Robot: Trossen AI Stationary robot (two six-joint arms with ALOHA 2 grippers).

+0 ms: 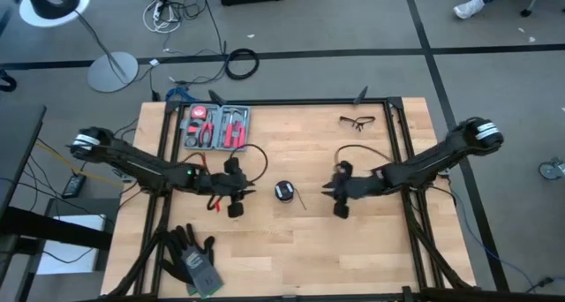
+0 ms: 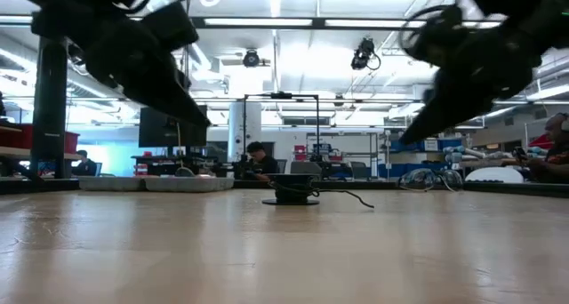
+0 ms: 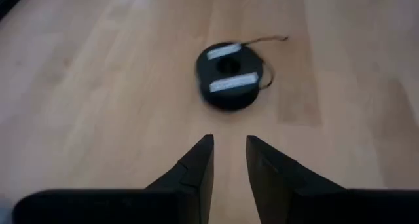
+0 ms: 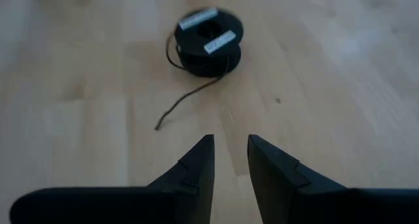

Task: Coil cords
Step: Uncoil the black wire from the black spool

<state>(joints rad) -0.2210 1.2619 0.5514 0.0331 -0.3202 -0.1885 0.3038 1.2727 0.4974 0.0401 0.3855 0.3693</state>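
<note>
Black cord [image 1: 283,191], wound on its small round puck at frame centre, looks nearly coiled; a short tail trails loose. My left gripper [image 1: 235,199] and right gripper [image 1: 339,200] flank it, slightly parted, holding nothing.

Bright ceiling strip lights, even light, soft shadows, blurred wrist views

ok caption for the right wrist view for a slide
Coiled black cord lies on the wooden table, loose tail trailing, ahead of the right gripper, whose fingers stand slightly apart and hold nothing.
</note>
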